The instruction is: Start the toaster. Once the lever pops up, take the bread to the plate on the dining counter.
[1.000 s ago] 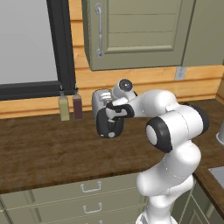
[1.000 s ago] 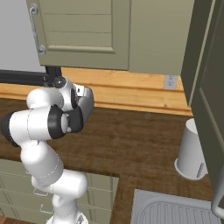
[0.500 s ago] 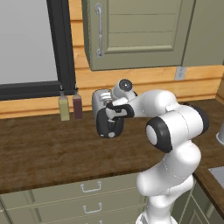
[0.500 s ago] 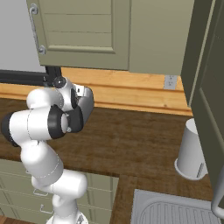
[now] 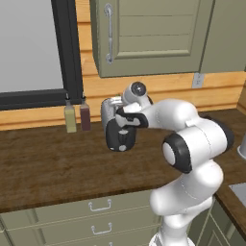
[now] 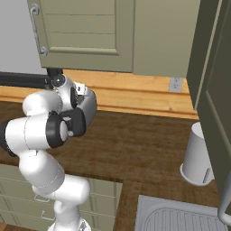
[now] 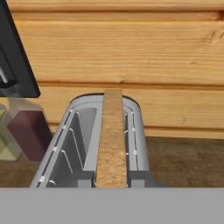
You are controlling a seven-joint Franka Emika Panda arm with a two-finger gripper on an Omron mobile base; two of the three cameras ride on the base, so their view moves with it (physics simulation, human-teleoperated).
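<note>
The silver toaster [image 5: 110, 109] stands on the wood worktop by the back wall, its black end panel [image 5: 120, 137] facing me. In the right base view my arm hides most of the toaster [image 6: 89, 107]. My gripper [image 5: 126, 116] hangs right over its top. In the hand view the tan bread [image 7: 112, 140] stands on edge over the toaster's right slot. My gripper [image 7: 112, 180] is shut on the bread's near end. I cannot make out the lever. The plate and the dining counter are out of view.
Two slim bottles [image 5: 70, 117] [image 5: 85, 115] stand just left of the toaster, under a dark window frame [image 5: 67, 48]. Wall cupboards [image 5: 144, 38] hang overhead. A white canister [image 6: 197, 155] and a sink [image 6: 180, 216] lie to the right.
</note>
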